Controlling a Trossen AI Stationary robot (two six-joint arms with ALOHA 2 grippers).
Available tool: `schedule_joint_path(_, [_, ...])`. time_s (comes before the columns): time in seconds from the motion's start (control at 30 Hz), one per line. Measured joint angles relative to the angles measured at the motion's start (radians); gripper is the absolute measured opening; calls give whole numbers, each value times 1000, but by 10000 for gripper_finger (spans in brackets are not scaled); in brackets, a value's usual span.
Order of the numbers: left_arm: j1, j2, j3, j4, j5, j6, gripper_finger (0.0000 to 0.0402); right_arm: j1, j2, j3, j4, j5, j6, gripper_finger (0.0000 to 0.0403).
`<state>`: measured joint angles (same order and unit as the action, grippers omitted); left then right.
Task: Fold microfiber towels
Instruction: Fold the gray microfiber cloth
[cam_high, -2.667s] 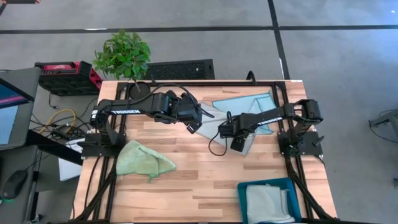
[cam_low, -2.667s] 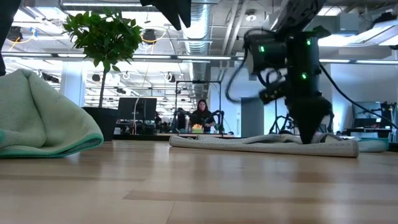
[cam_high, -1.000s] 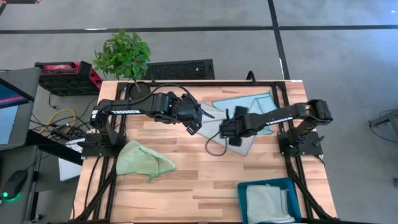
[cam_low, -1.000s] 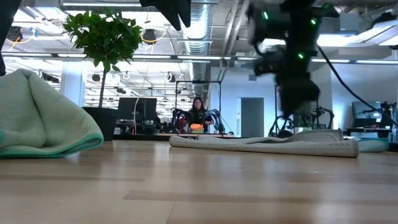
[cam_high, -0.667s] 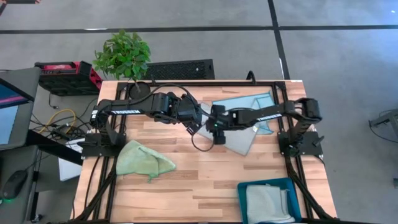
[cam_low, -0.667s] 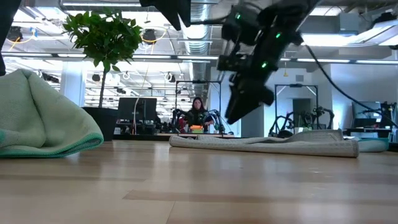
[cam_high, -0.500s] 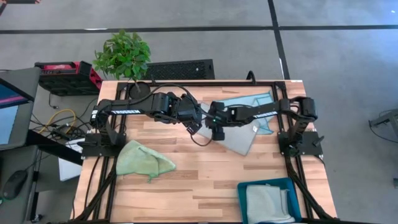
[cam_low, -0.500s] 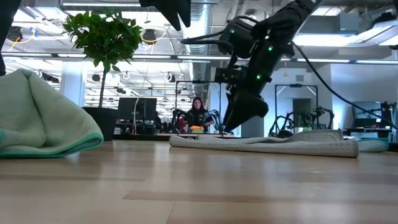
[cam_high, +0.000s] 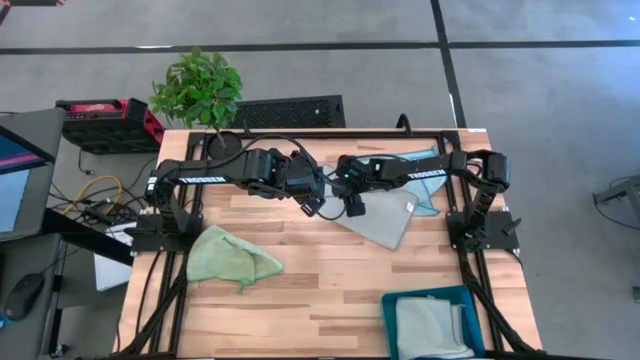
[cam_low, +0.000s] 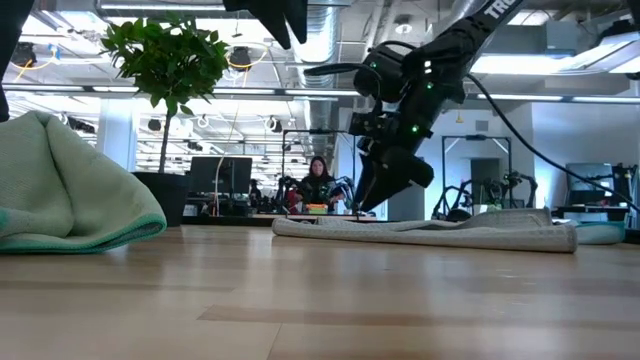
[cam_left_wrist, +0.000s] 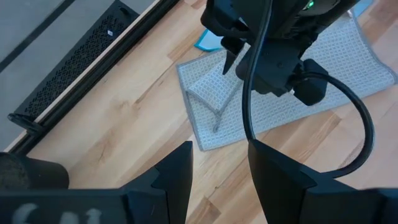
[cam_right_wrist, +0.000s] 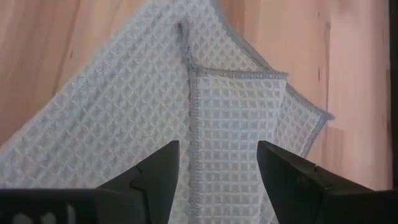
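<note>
Right gripper (cam_high: 355, 207) is hovering jaws-open directly over the back-left corner of the grey towel (cam_high: 385, 217), which is lying flat on the counter (cam_high: 300, 280) toward the back right, partly overlapping the light blue towel (cam_high: 425, 165) behind it. In the right wrist view that corner (cam_right_wrist: 249, 93) is sitting folded back on itself, its stitched hem running straight out between the two spread fingers (cam_right_wrist: 155, 174), so the cloth is lying dead ahead of and below the jaws, not yet pinched. The grey towel's long run is heading away from this corner toward the counter's right edge. Left gripper (cam_high: 312, 203) is hanging just beside, jaws open and empty, looking across at the same corner (cam_left_wrist: 205, 93); it is much higher up, and the right is the one lined up. Judgement: a straight drop onto the flap is what the grab needs. Light green towel (cam_high: 232, 258) is lying crumpled front left, well apart; another towel is sitting in the teal bin (cam_high: 388, 305) front right.
</note>
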<state>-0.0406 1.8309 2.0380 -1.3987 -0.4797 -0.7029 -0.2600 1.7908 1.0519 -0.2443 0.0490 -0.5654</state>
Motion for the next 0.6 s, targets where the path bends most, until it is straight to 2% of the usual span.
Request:
schedule_joint_path(0.13, [0, 0, 0, 1, 0, -16, 148, 0, 37, -4, -10, 1, -19, 240])
schedule_joint_path(0.23, [0, 0, 0, 0, 0, -17, 148, 3, 74, 5, 45, 46, 3, 240])
schedule_joint_path(0.43, [0, 0, 0, 0, 0, -24, 148, -10, 77, 2, 63, 73, 14, 240])
schedule_joint_path(0.6, [0, 0, 0, -1, 2, -26, 148, -12, 78, 2, 58, -4, -19, 240])
